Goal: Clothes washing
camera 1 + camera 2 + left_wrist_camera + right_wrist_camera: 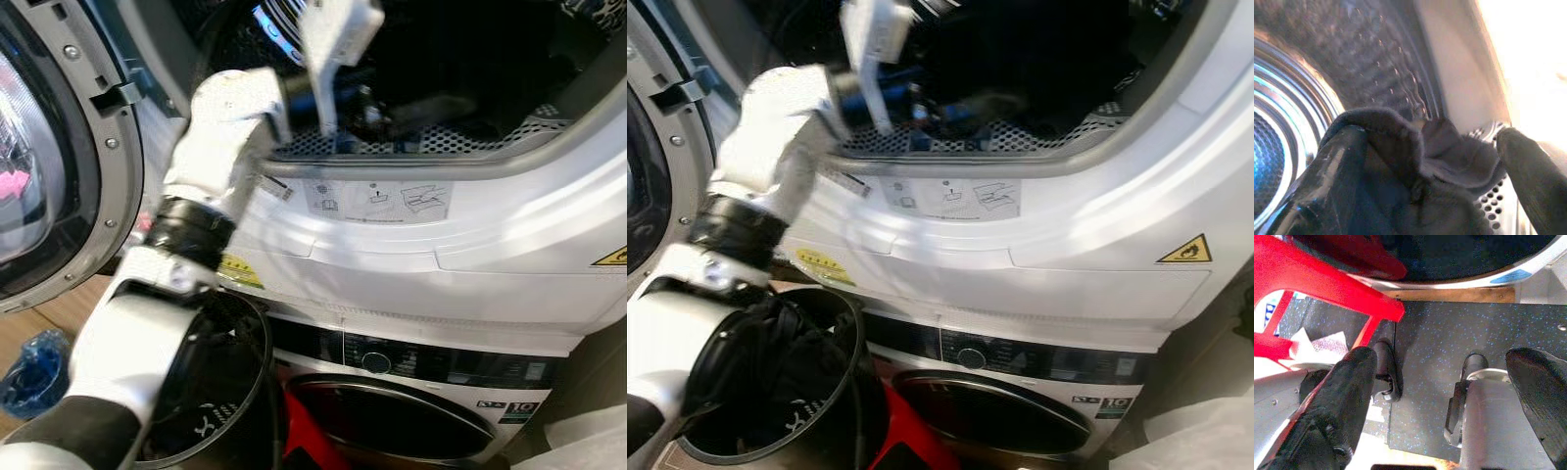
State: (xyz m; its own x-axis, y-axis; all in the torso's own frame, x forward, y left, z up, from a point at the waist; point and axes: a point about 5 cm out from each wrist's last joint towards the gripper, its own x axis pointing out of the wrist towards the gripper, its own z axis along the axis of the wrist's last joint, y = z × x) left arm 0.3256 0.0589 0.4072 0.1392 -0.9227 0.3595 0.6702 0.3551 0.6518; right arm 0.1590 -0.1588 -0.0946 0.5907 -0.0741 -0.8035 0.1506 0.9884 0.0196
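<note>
head views: two stacked machines, upper dryer with door swung open at the robot's left, lower washer with dark round window. one black laundry basket below the left arm, dark clothes inside. one red stool just beside the basket, before the washer. one blue crumpled bag on the floor at far left. one yellow warning triangle on the upper machine's front. left arm reaching up into the upper drum opening, left pincer over the perforated rim, blurred.

left wrist view: inside of steel drum, ribbed and dotted. one dark garment bunched between the two black fingers; left pincer open around it, garment inside the drum mouth.

right wrist view: right pincer hanging low, fingers spread wide, nothing between them. speckled dark floor mat, red stool leg, washer's lower edge, two robot feet.
</note>
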